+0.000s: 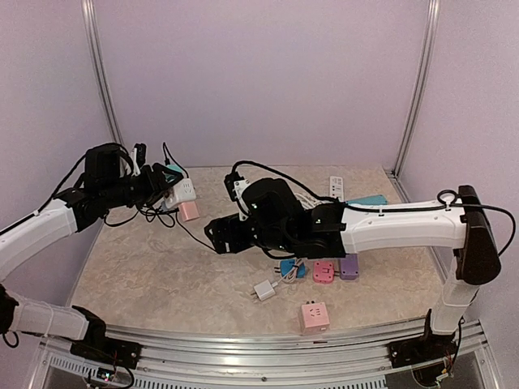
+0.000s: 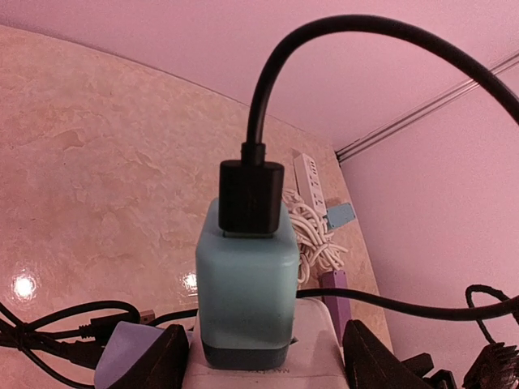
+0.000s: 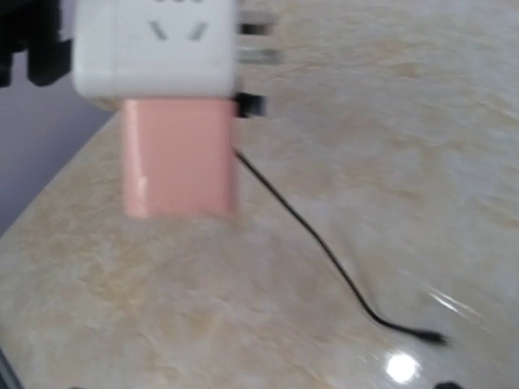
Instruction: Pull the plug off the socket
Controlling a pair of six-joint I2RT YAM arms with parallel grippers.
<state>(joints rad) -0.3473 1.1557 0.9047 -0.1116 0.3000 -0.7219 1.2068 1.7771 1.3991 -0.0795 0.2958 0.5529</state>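
Note:
A white socket cube [image 1: 183, 192] is at the back left, and my left gripper [image 1: 165, 193] is shut on it. A teal plug [image 2: 246, 279] stands in the cube's top, with a black USB connector [image 2: 251, 198] and thick cable rising from it. In the left wrist view the dark fingers [image 2: 158, 361] flank the white socket [image 2: 320, 352]. A pink plug [image 3: 180, 158] sticks out of another face of the socket [image 3: 154, 49], high over the table. My right gripper [image 1: 217, 237] is open over the table, right of the pink plug [image 1: 189, 211]. Its fingers are outside the right wrist view.
A thin black cable [image 3: 324, 251] trails across the marble tabletop. Loose adapters lie at front right: a white charger [image 1: 264, 290], a pink cube [image 1: 315, 316], a pink one [image 1: 323, 271] and a purple one [image 1: 349, 266]. A white power strip [image 1: 336, 187] lies at the back.

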